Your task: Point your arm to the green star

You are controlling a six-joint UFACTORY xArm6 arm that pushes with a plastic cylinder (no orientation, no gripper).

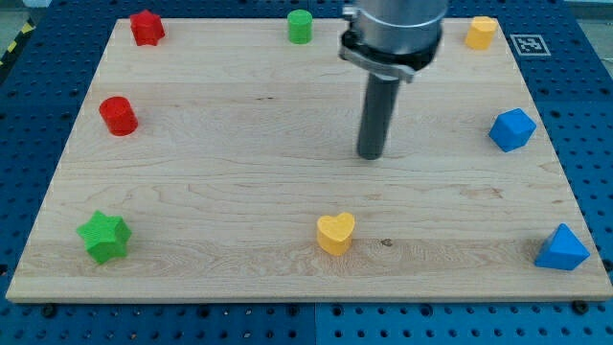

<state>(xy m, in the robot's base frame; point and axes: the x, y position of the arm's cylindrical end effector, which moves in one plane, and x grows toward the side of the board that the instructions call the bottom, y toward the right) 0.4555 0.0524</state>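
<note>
The green star lies near the board's bottom left corner. My tip rests on the board right of the middle, far to the right of and above the green star. The dark rod rises from the tip to the arm's body at the view's top. Nothing touches the tip.
On the wooden board lie a red star at top left, a red cylinder at left, a green cylinder at top, a yellow block at top right, a blue block at right, a blue triangular block at bottom right and a yellow heart at bottom middle.
</note>
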